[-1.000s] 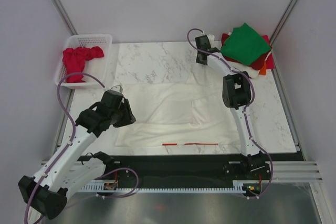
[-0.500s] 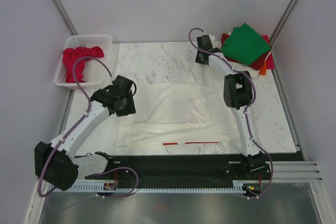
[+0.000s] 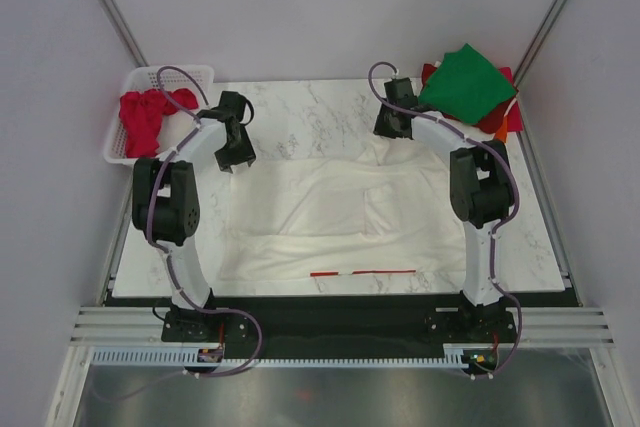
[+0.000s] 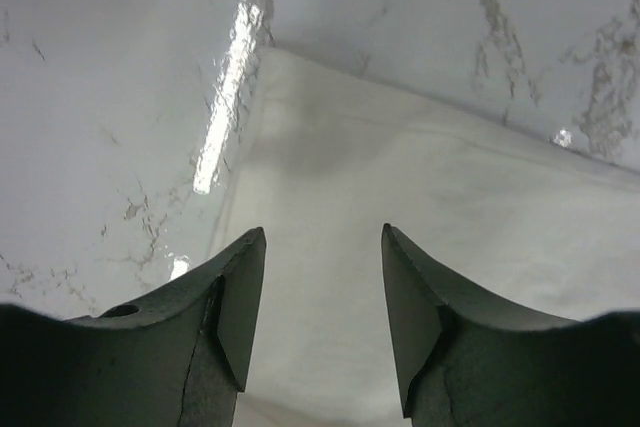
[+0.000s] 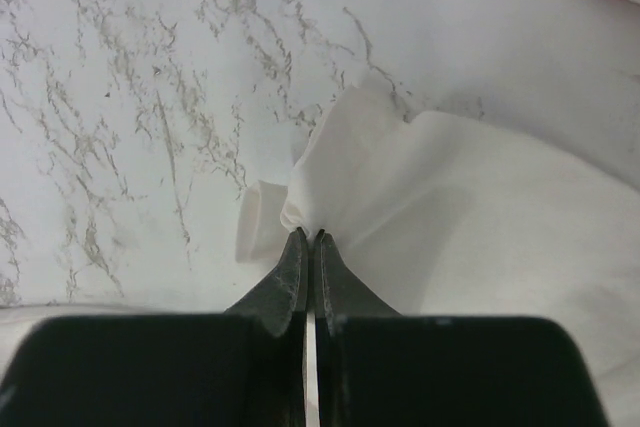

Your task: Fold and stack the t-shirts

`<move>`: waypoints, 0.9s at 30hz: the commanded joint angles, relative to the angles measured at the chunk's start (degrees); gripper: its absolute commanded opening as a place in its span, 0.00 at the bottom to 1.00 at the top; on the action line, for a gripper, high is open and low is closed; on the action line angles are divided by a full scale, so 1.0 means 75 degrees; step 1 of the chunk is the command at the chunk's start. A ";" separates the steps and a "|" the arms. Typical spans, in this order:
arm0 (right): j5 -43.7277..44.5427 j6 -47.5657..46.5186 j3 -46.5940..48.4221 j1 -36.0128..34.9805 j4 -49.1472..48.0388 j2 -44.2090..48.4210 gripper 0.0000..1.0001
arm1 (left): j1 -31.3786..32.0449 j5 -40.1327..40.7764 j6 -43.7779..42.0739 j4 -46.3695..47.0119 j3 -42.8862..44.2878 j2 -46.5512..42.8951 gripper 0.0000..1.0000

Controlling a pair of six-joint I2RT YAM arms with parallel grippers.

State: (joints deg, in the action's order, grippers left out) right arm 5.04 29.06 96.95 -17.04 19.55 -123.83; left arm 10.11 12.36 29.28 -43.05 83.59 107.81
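Note:
A large cream-white t-shirt (image 3: 330, 212) lies spread on the marble table. My left gripper (image 3: 234, 157) hovers open over its far left corner, with the cloth (image 4: 400, 207) under and between the fingers. My right gripper (image 3: 386, 130) is shut on the shirt's far edge, right of the middle, and the bunched cloth (image 5: 370, 177) is pinched at the fingertips. A red t-shirt (image 3: 150, 117) lies in the basket. A green t-shirt (image 3: 465, 82) tops a folded stack with dark-red, orange and white cloth at the far right.
A white lattice basket (image 3: 200, 77) stands at the far left corner. A thin red-and-white strip (image 3: 360, 273) lies at the table's near edge. Bare marble (image 3: 300, 112) shows between the two grippers at the back.
My left arm has swung from the shirt's near left side up to its far left corner. My right gripper has shifted slightly right and nearer with the shirt edge in it.

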 commanded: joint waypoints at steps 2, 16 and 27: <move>-0.0496 0.0215 -0.0129 -0.0095 -0.0451 0.0385 0.00 | -0.0316 0.0051 -0.0212 0.0220 0.0830 0.0869 0.57; -0.0648 0.0356 -0.1242 -0.0096 -0.0779 0.1253 0.00 | -0.0539 0.0110 0.0069 0.0232 0.1734 0.2090 0.56; -0.0648 0.0298 -0.1068 -0.0084 -0.0767 0.1253 0.00 | -0.0481 0.0075 0.0210 0.0220 0.1908 0.2336 0.02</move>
State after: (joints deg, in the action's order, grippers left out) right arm 0.80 31.16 87.48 -17.63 15.38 -116.90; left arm 6.26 12.34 30.44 -41.91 95.26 123.63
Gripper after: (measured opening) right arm 0.016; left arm 0.050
